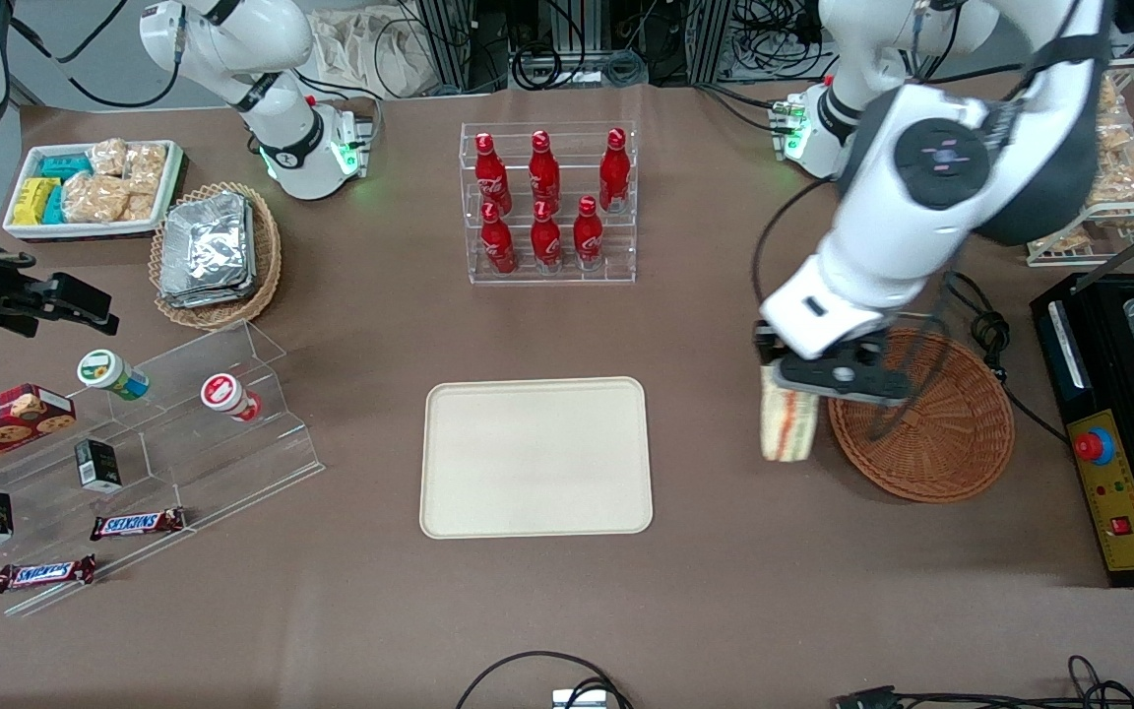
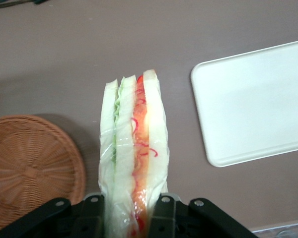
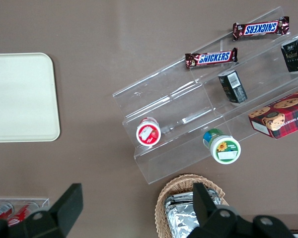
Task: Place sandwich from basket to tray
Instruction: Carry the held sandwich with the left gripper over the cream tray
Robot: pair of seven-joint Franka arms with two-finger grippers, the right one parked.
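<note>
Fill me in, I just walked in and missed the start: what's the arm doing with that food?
The working arm's gripper is shut on a sandwich, holding it in the air between the round wicker basket and the cream tray. The wrist view shows the sandwich clamped between the fingers, with the basket empty and the tray bare. It has not been set down on the tray yet.

You're looking at a robotics lab dressed as a snack shop: brown table (image 1: 705, 591), cola bottle rack (image 1: 549, 202) at 12 o'clock, cable clutter, emergency-stop box (image 1: 1108, 487) at 3 o'clock
</note>
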